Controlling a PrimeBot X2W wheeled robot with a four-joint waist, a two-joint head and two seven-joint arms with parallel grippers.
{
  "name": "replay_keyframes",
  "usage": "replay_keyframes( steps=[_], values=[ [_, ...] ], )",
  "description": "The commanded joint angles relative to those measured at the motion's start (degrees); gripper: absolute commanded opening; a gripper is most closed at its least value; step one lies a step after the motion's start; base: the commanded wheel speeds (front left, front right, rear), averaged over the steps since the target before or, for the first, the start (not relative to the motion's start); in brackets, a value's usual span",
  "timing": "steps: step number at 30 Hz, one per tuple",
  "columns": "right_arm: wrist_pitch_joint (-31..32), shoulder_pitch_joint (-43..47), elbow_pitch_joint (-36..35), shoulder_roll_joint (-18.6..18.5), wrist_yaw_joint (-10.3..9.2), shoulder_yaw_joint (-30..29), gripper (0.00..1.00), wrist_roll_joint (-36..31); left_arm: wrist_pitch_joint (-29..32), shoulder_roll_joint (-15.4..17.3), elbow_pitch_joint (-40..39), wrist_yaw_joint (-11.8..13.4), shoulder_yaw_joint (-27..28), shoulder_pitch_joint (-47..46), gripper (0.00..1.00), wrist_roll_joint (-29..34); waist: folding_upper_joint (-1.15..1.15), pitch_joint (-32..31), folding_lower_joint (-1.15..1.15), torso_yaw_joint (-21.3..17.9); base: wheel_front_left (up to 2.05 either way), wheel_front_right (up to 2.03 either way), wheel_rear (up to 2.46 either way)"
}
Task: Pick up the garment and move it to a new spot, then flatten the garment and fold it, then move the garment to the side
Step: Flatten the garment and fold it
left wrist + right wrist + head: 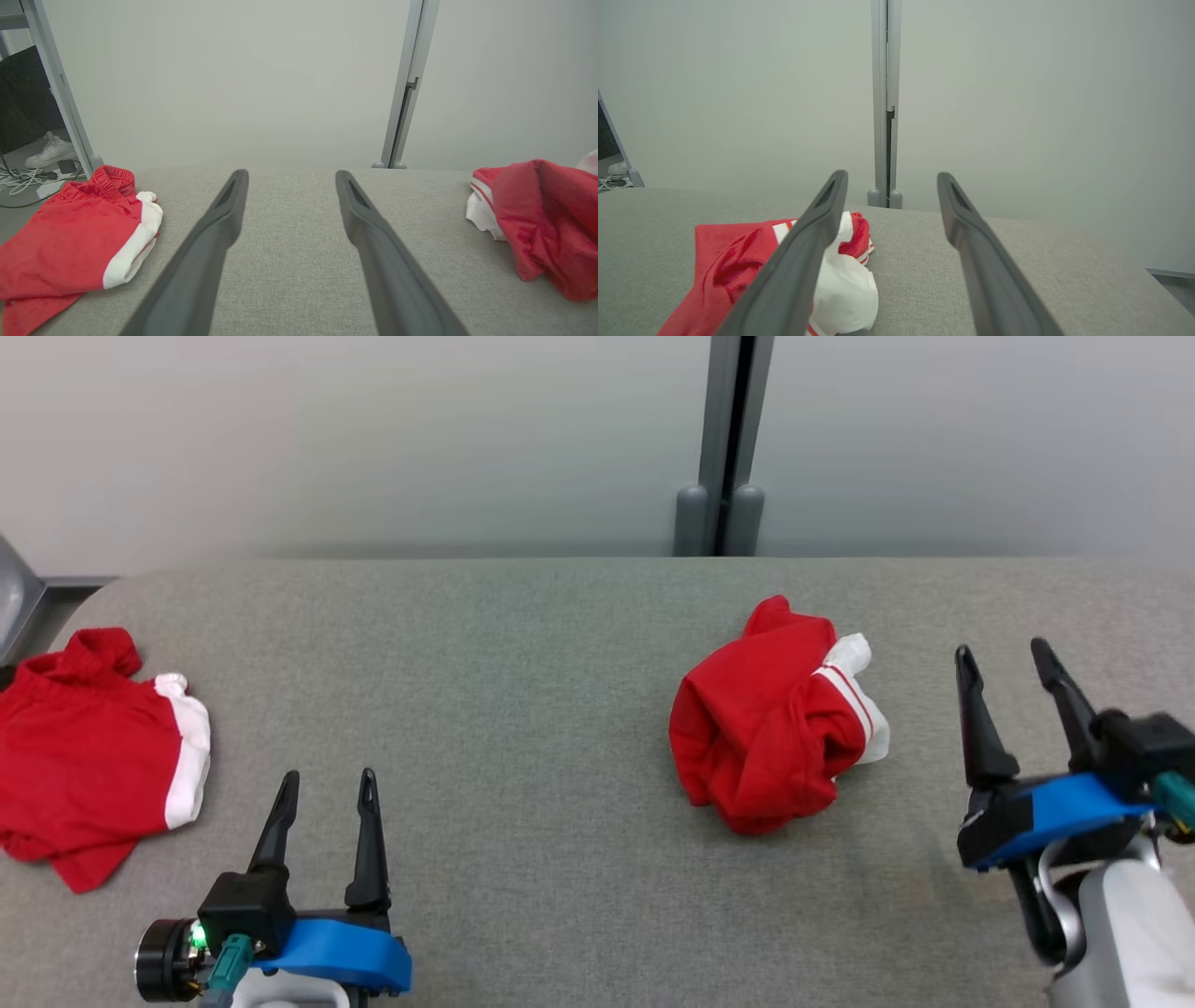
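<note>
Shorts (766, 719), red with white trim, lay crumpled in a heap on the grey desk (523, 691), right of centre. The right tool (1002, 651) hovered near them on their right, fingers spread and empty. The left tool (329, 777) hung over bare desk, likewise spread and holding nothing. A second red pair (84, 756) lay flatter at the desk's far left

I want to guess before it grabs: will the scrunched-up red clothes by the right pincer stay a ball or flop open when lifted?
Probably flop: the scrunched garment lies in loose, soft folds, so it should droop and unfurl. It looks thin, so likely light. The fuzzy grey table may drag on it if pushed.
</note>
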Motion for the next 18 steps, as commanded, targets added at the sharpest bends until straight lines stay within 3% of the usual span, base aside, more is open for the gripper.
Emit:
replay_keyframes(
  steps=[1,10,18],
  values=[
    [0.5,-1.0,0.6,-0.5,0.03,-0.1,1.0,-0.6,-0.2,-0.2,0.1,-0.2,0.1,-0.8,1.0,0.4,0.0,0.9,-0.01,0.8,0.0,0.0,0.0],
    [4.3,-8.0,14.2,-3.7,0.03,2.7,1.0,-0.2,-0.2,-1.6,0.2,-0.8,-0.3,-3.9,1.0,1.1,0.0,5.8,-0.01,4.0,0.0,0.0,0.0],
    [2.6,-12.0,28.8,-3.4,0.03,4.4,1.0,1.5,-0.2,-2.6,1.1,-1.4,-1.0,-6.9,1.0,1.7,0.0,8.5,-0.01,6.4,0.0,0.0,0.0]
  ],
)
